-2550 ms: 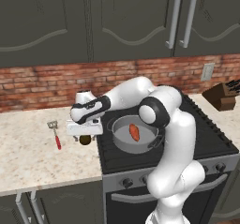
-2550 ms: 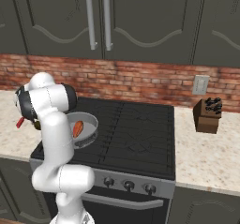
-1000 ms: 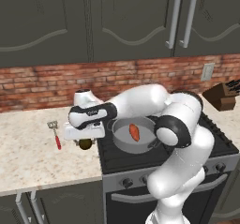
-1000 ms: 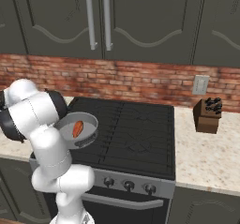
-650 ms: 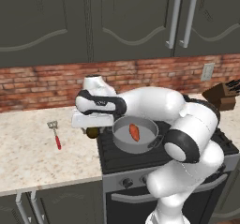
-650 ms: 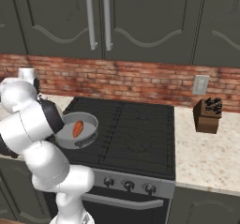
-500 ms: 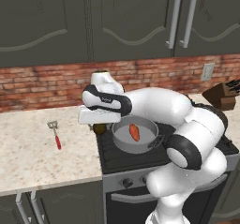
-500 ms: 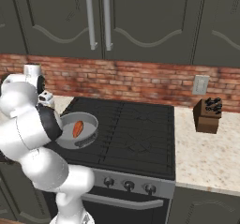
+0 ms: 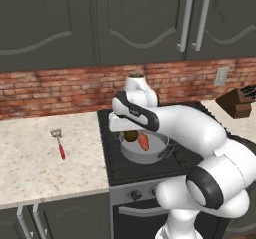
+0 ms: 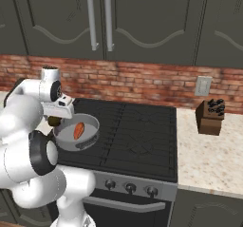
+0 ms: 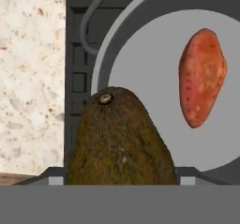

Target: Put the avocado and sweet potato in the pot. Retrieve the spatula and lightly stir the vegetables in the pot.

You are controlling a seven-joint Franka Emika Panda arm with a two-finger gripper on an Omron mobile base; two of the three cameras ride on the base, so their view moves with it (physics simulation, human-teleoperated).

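Observation:
My gripper is shut on the dark olive-brown avocado, holding it just above the left rim of the grey pot on the stove's front left burner. In the hand view the avocado sits large between the fingers, over the pot's rim. The orange-red sweet potato lies inside the pot, to the right of the avocado; the hand view shows the sweet potato lying flat on the pot's floor. The red-handled spatula lies on the counter to the left, well apart from the gripper.
The black stove has bare burners right of the pot. A speckled counter stretches left of the stove. A knife block stands on the right counter. Dark cabinets hang above the brick wall.
The arm has risen from the counter by the stove's left edge and swung right, carrying the avocado over the pot's left rim. Sweet potato and spatula have not moved.

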